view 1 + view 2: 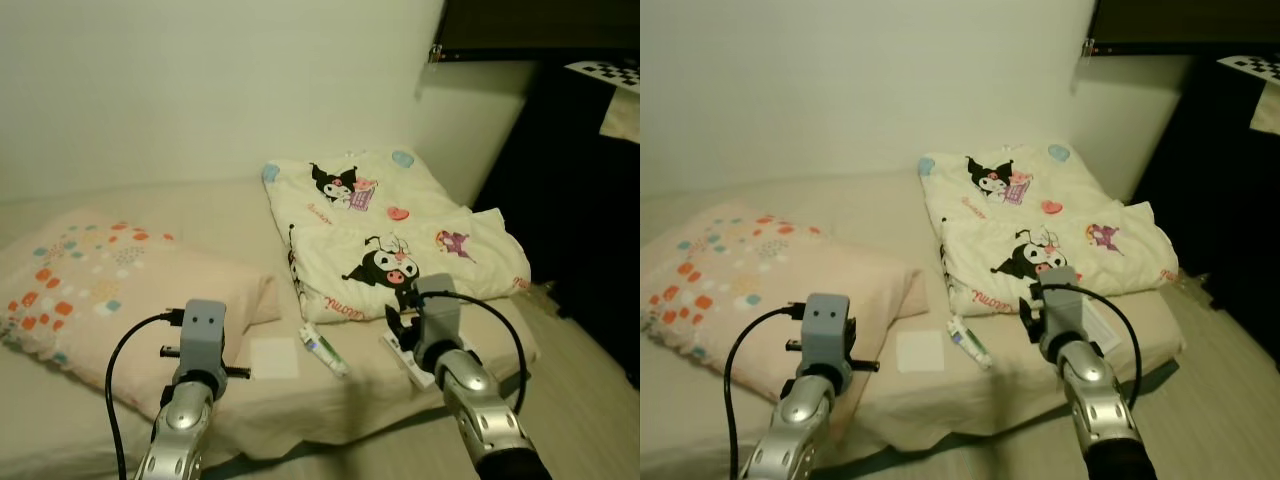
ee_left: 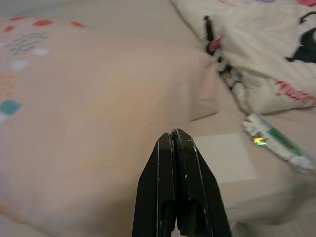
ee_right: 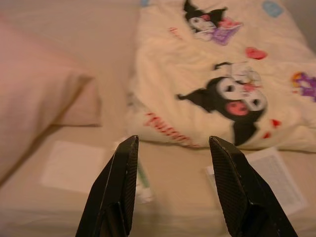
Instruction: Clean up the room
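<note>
I see paper [image 3: 276,180] in front of blanket [image 1: 390,230] | bed [image 1: 220,210] beige, wall white | left gripper [image 2: 175,143] pressed together | right gripper [image 3: 173,148] spread

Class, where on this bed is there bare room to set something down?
Free: the mattress between the pillow and folded blanket, towards the wall. Crowded: the front edge, with a white square, tube and leaflet.
</note>
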Controlling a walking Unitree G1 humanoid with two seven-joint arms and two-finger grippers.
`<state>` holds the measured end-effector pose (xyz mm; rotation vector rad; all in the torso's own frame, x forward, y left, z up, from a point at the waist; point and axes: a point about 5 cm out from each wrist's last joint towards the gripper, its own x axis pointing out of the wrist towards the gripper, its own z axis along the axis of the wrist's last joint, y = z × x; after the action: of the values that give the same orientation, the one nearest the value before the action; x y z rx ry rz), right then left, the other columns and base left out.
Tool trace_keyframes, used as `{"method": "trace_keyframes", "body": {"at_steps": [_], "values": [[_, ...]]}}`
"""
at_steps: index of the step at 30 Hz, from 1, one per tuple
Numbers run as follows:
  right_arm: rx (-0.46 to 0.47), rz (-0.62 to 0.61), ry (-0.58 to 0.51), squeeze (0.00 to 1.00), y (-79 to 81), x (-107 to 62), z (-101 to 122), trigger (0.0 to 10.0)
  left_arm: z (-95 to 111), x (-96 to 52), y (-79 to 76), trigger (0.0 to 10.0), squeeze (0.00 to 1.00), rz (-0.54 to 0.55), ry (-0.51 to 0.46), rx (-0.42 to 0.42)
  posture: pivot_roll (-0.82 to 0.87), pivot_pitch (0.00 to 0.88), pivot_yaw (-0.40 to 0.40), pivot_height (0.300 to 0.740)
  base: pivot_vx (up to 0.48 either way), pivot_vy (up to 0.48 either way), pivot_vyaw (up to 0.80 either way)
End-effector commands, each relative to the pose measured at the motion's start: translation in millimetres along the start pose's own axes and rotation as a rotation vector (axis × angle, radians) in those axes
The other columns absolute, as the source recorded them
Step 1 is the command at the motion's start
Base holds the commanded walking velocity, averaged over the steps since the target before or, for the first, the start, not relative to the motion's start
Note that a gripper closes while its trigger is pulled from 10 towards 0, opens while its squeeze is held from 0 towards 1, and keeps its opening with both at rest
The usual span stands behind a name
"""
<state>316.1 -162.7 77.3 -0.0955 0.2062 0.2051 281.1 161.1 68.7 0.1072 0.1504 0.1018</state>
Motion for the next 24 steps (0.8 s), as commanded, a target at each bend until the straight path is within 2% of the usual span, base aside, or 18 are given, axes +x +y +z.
{"method": "trace_keyframes", "body": {"at_steps": [1, 7, 11, 14, 24], "values": [[-0.014, -0.021, -0.009, 0.00, -5.2, 0.1, 1.5, 10.0, -3.7, -1.1, 0.5, 10.0, 0.00, 0.007, 0.007, 0.017, -0.07, 0.051, -0.066, 0.740, 0.000, 0.000, 0.00], [-0.007, -0.072, -0.042, 0.00, -9.9, 3.0, 8.8, 10.0, -1.8, 0.6, 4.5, 10.0, 0.00, 0.038, -0.006, 0.041, -0.07, 0.044, -0.065, 0.740, 0.000, 0.000, 0.00], [0.053, -0.141, -0.002, 0.00, -18.7, 7.6, 8.0, 10.0, -2.3, 0.9, 5.6, 10.0, 0.00, 0.027, 0.000, 0.028, -0.06, 0.039, -0.060, 0.731, 0.000, 0.000, 0.00], [0.040, -0.158, 0.021, 0.00, -21.9, 10.3, 7.1, 10.0, -3.5, 0.8, 4.9, 10.0, 0.00, 0.008, 0.003, 0.046, -0.06, 0.037, -0.057, 0.721, 0.000, 0.000, 0.00], [0.008, -0.128, 0.036, 0.00, -15.6, 12.5, 3.0, 10.0, -4.2, 4.6, 7.0, 10.0, 0.00, -0.014, 0.005, 0.034, -0.07, 0.054, -0.041, 0.691, 0.000, 0.000, 0.00]]}}
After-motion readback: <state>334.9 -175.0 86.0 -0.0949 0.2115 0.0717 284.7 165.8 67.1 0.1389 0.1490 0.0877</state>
